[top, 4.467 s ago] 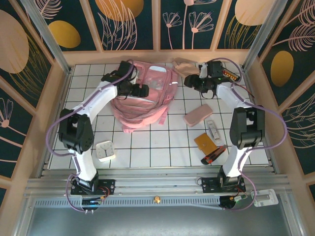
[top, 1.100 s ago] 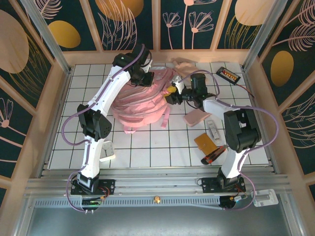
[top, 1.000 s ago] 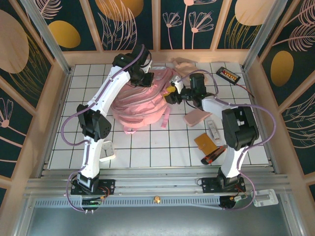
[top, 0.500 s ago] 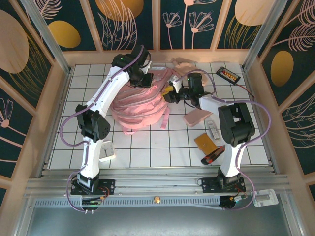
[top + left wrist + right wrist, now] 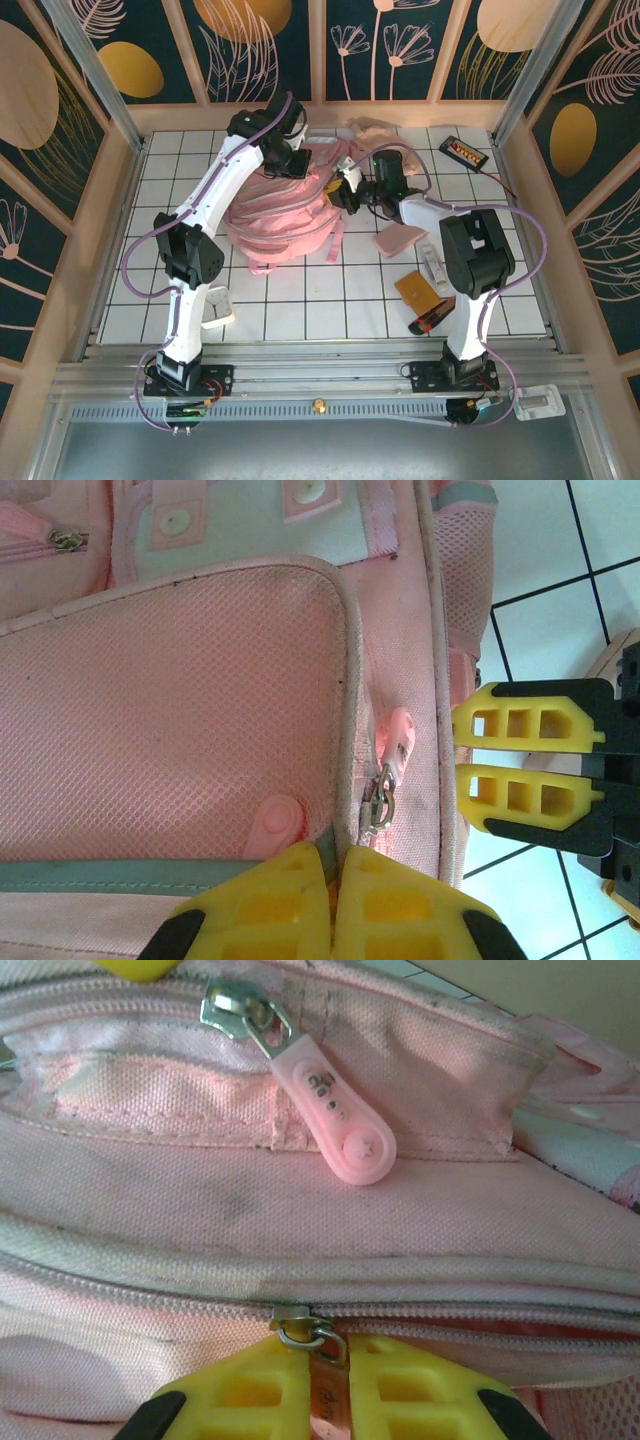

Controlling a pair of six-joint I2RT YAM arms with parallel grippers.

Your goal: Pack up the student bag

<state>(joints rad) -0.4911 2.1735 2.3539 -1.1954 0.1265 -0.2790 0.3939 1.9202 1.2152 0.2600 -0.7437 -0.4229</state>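
A pink backpack sits at the far middle of the tiled counter. The left gripper, fingers together, pinches its seam, likely to steady it. The right gripper is clamped on a zipper pull, probably to open a compartment for packing.

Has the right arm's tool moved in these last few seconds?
Yes. The right tool moved left from beside the beige cloth pouch to the pink backpack, now pinching a zipper pull.
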